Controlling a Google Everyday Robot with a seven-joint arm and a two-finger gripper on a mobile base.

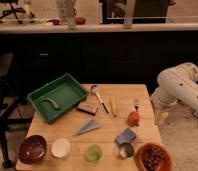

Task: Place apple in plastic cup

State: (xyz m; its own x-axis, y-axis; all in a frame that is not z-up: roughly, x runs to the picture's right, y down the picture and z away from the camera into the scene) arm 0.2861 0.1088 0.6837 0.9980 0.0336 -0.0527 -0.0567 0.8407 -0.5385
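Note:
The apple [133, 118], small, round and red-orange, sits on the wooden table [67, 131] near its right edge. The plastic cup [94, 153], translucent light green, stands upright at the front edge, left of and nearer than the apple. My white arm [182, 86] reaches in from the right and bends down beside the table's right edge. My gripper [161, 117] hangs at its lower end, just off the table, a short way right of the apple and apart from it. It holds nothing that I can see.
A green tray [78, 88] holding a green curved item stands at the back left. Along the front are a dark red bowl [33, 148], a white bowl [60, 147], a metal cup [125, 150] and an orange bowl [153, 157]. Utensils, a brown bar and a blue-grey packet [125, 135] lie mid-table.

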